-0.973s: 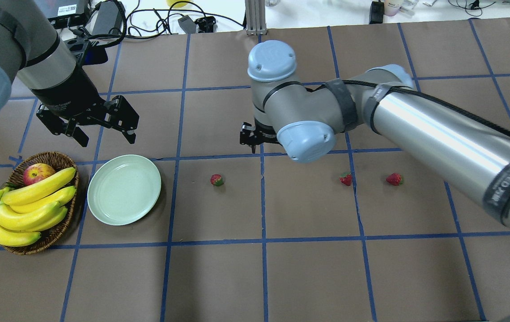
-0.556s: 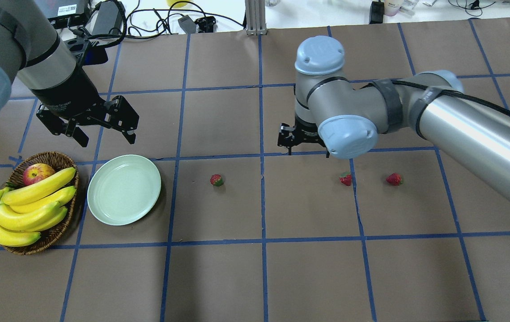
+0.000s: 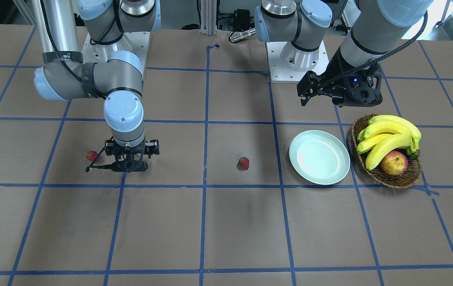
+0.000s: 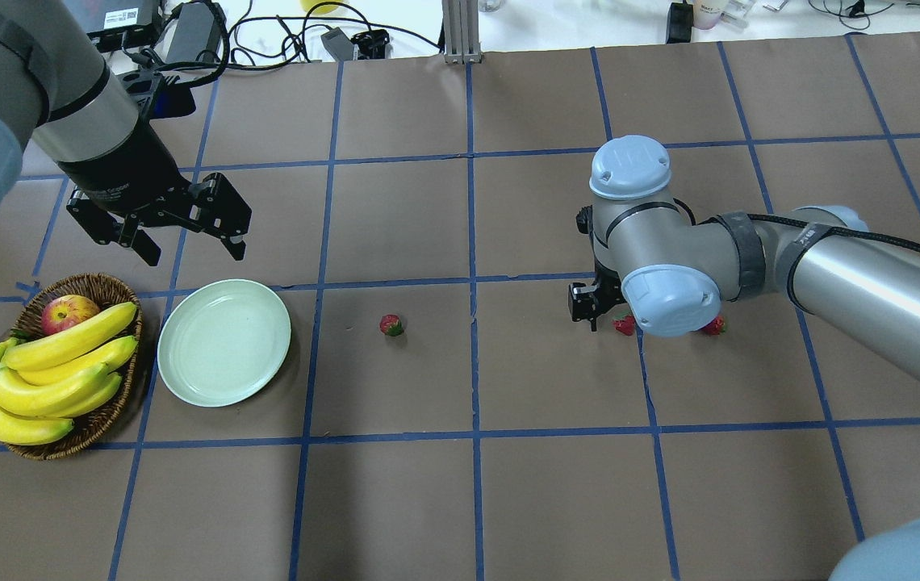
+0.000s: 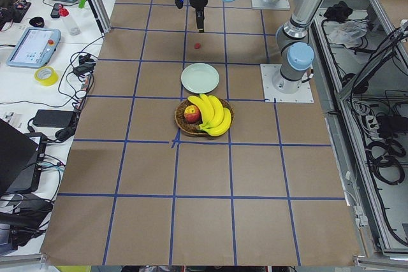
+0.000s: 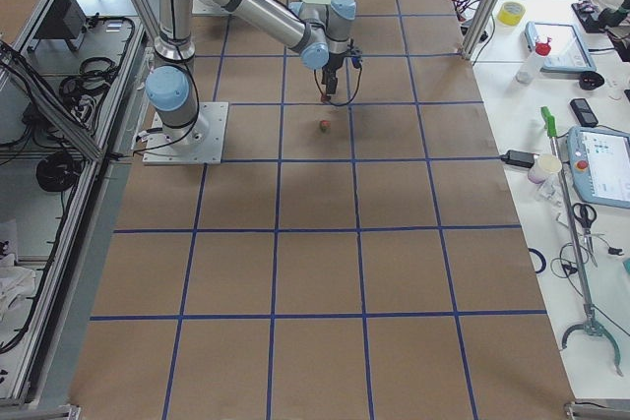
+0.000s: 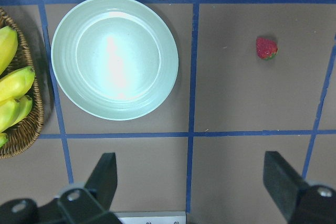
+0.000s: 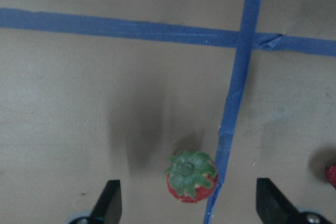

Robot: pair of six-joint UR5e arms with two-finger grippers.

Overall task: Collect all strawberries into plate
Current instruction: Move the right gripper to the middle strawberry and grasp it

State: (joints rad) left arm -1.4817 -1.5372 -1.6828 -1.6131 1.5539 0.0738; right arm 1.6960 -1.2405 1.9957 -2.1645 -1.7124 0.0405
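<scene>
Three strawberries lie in a row on the brown table. The left strawberry point(image 4: 391, 325) lies alone, also in the left wrist view as the strawberry point(image 7: 266, 48). The middle strawberry point(image 8: 190, 177) sits cap-up between the spread fingers of my right gripper point(image 8: 191, 208), which is open and low over it. The right strawberry point(image 4: 714, 326) peeks out from under the right wrist. The pale green plate point(image 4: 223, 340) holds nothing. My left gripper point(image 4: 190, 242) hangs open behind the plate and holds nothing.
A wicker basket point(image 4: 105, 286) with bananas point(image 4: 56, 371) and an apple point(image 4: 66, 311) stands just left of the plate. Blue tape lines cross the table. Cables and boxes lie beyond the far edge.
My right arm has swung right and toward the near side, bringing its open gripper down over the middle strawberry. The left arm and all the fruit have stayed put.
</scene>
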